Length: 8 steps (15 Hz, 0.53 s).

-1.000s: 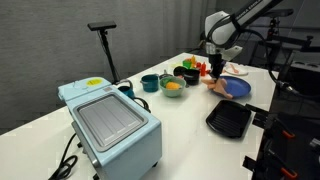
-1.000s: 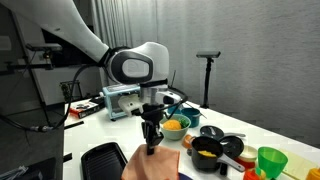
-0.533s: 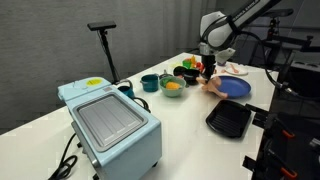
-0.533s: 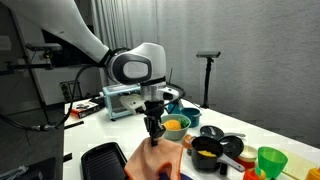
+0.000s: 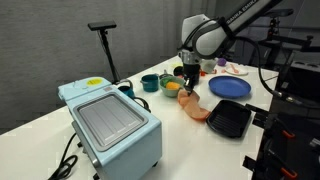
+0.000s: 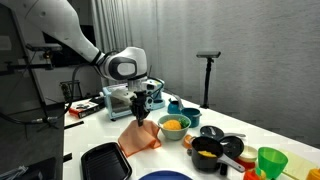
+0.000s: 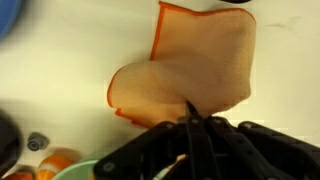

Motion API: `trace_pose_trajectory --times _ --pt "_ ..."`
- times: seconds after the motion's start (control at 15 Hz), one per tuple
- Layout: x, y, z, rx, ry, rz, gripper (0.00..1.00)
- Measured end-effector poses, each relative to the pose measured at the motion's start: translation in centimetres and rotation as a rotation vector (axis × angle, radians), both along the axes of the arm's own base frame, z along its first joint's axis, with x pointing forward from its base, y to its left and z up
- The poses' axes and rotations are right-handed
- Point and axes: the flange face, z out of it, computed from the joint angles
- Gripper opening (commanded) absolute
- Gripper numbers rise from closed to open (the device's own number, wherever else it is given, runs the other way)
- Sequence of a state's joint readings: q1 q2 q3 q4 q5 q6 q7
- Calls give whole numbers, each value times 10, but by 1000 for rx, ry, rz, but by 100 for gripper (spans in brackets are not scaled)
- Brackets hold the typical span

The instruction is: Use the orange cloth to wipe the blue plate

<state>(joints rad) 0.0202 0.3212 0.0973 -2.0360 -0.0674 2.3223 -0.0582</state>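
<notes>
My gripper [image 5: 189,84] is clenched on 1 upper fold of the orange cloth [image 5: 196,106]. The cloth hangs down toward the middle of the counter [image 5: 170,142], and its lower part rests there. The blue plate [image 5: 230,88] lies apart from it, near the counter's edge beside the black tray [image 5: 228,121]. I judge it best to lower the cloth onto the counter between the bowl and the black tray until the fabric spreads flat. Then I open my gripper and let go of the cloth.
</notes>
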Motion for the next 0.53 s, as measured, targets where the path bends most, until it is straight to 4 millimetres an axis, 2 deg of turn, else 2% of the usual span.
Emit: trace_pose_trajectory --times 0.13,0.4,0.47,0.53 --pt "-3 11 -13 3 24 38 1" --pt "-7 18 -50 7 68 95 1" --pt "-7 21 -58 6 71 109 28" --pt "-7 24 -64 3 71 123 30"
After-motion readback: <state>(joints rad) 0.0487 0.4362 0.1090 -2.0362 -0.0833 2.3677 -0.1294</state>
